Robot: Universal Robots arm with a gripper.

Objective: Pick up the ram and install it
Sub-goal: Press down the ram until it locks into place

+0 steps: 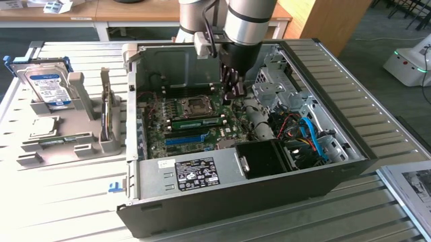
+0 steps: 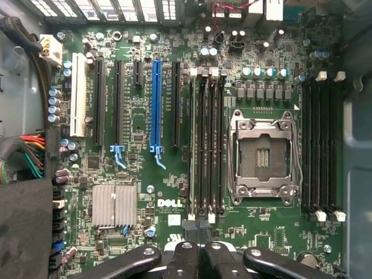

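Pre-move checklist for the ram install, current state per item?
1. Jaws shut with nothing between them: ok, they are closed together in the wrist view.
2. Ram in the motherboard: ok, a green stick lies in the slot bank beside the CPU socket.
3. Ram fully seated: cannot tell.
4. White latches at the slot ends locked: cannot tell.
5. Jaws lined up with the slot bank: ok, they sit at its end in the wrist view.
6. Cables away from the slots: ok, they lie toward the exterior view's right.
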